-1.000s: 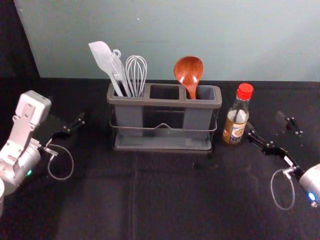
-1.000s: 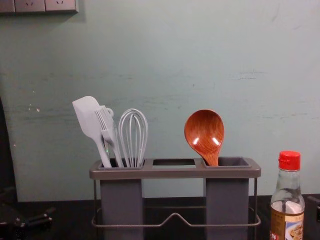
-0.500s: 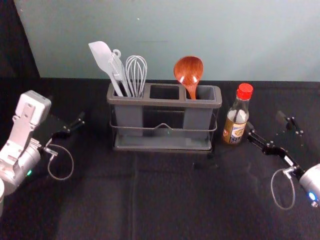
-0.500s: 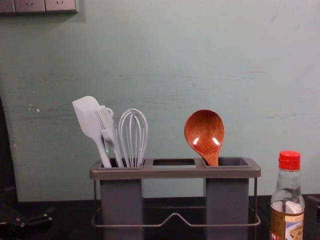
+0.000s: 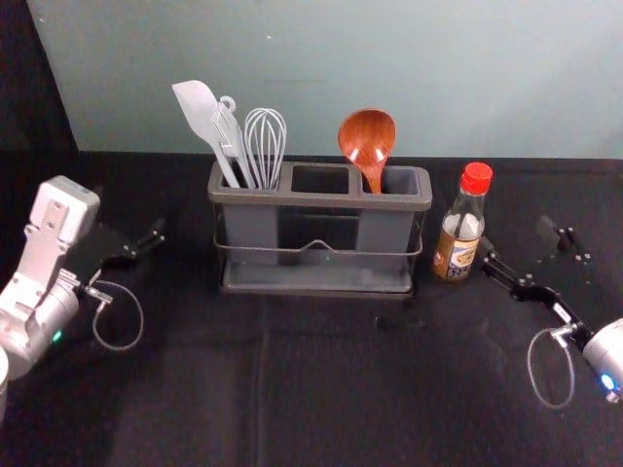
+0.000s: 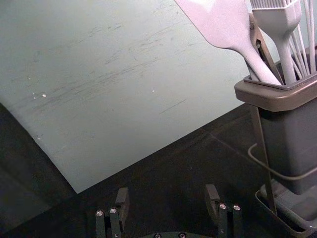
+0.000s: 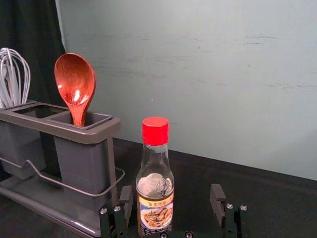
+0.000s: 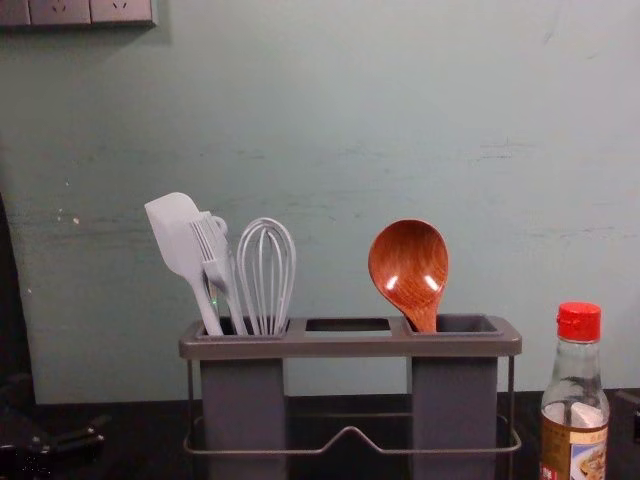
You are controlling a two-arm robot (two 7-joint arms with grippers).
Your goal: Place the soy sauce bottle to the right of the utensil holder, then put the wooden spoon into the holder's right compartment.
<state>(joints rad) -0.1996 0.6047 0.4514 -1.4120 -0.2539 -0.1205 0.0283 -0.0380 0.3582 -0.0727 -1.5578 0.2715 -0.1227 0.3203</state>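
Observation:
The grey utensil holder [image 5: 321, 199] stands upright at mid-table. In its right compartment the wooden spoon [image 5: 368, 141] leans, bowl up; the spoon [image 7: 75, 87] also shows in the right wrist view. Just right of the holder, apart from it, stands the red-capped soy sauce bottle [image 5: 461, 233]. My right gripper [image 5: 517, 236] is open beside the bottle's right side; in its wrist view the right gripper [image 7: 172, 199] has the bottle [image 7: 156, 183] beyond its spread fingers, nearer one of them. My left gripper [image 5: 130, 214] is parked left of the holder; the left gripper [image 6: 166, 197] is open and empty.
A white spatula [image 5: 201, 117], a brush [image 5: 232, 136] and a whisk [image 5: 265, 141] stand in the holder's left compartment. Its middle compartment [image 5: 321, 179] is empty. A pale wall [image 5: 341, 68] rises behind the dark table [image 5: 321, 389].

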